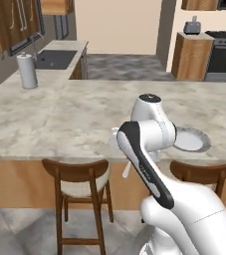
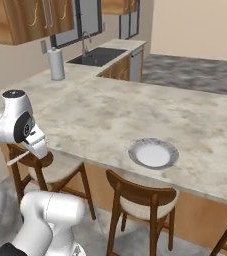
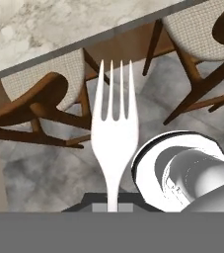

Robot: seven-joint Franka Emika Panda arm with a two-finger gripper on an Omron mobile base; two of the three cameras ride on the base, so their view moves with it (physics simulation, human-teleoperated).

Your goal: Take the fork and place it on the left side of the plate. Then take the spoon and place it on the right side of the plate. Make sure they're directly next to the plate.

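Fingers (image 3: 112, 206) clamped narrow on the fork (image 3: 112, 143), gripped high on the handle; tines stick straight out ahead of my hand. The fork is in the air off the near edge of the tabletop (image 1: 74, 114), over the floor and stools, well left of the plate (image 2: 153, 152).

Handling, my read: light, rigid plastic, thin and smooth, so it can pivot or slip in a two-point pinch. Holding it near the head leaves the handle end as a long lever. I'd move slow and set it down flat.

The plate sits near the tabletop's near edge, right of the arm. Little tabletop between its rim and the edge.

Hard to read:
- Fingertips mostly cut off at the bottom of the hand view; the contact itself isn't visible.
- From the left base camera, the arm covers the plate's left rim, exactly where the fork goes.
- From the right base camera, only a thin pale sliver by the wrist.
- Spoon: can't locate it.
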